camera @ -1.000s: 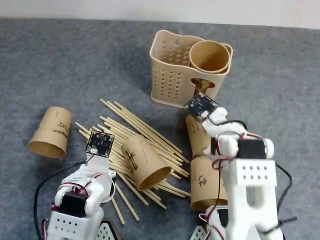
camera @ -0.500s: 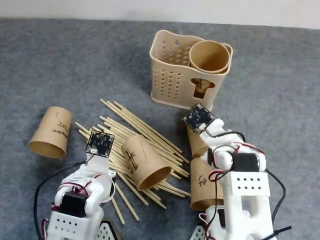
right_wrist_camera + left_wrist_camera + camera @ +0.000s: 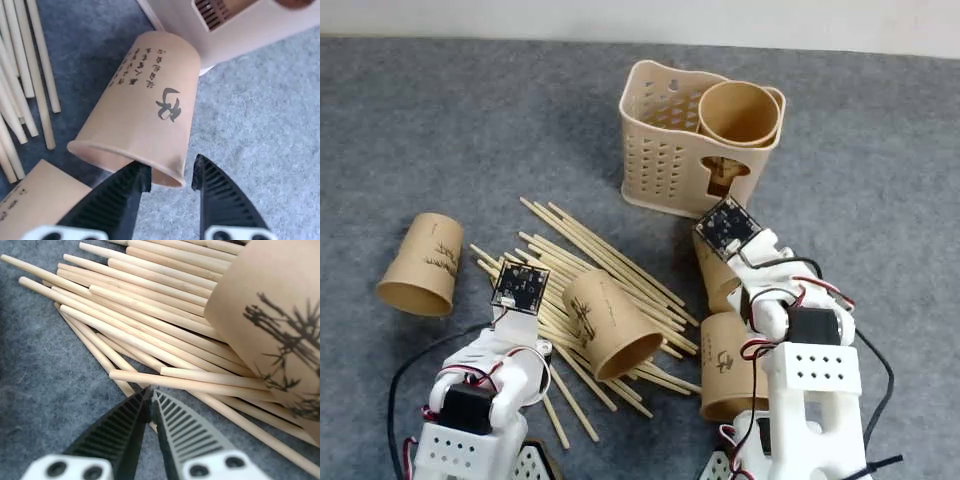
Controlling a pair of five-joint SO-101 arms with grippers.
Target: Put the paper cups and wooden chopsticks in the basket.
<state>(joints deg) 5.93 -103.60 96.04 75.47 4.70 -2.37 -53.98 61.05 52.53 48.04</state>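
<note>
A beige basket [image 3: 665, 150] stands at the back with one paper cup [image 3: 740, 112] upright in it. Wooden chopsticks [image 3: 605, 265] lie piled mid-table, and a cup [image 3: 610, 323] rests on its side on them. My left gripper [image 3: 151, 392] is shut, its tips touching a chopstick [image 3: 190, 383] beside that cup [image 3: 270, 325]. My right gripper [image 3: 171, 172] is open at the rim of a cup [image 3: 145, 115] lying just in front of the basket [image 3: 240, 25]. Another cup [image 3: 730, 365] lies nearer the right arm's base, and a further cup [image 3: 422, 263] lies at the far left.
The grey felt table [image 3: 470, 130] is bare at the back left and on the right side. The right arm [image 3: 815, 365] rises over the two cups lying on the right. The left arm [image 3: 495, 370] stands at the front edge.
The right arm has come down a little over the lying cup. The left arm and the other things have not moved.
</note>
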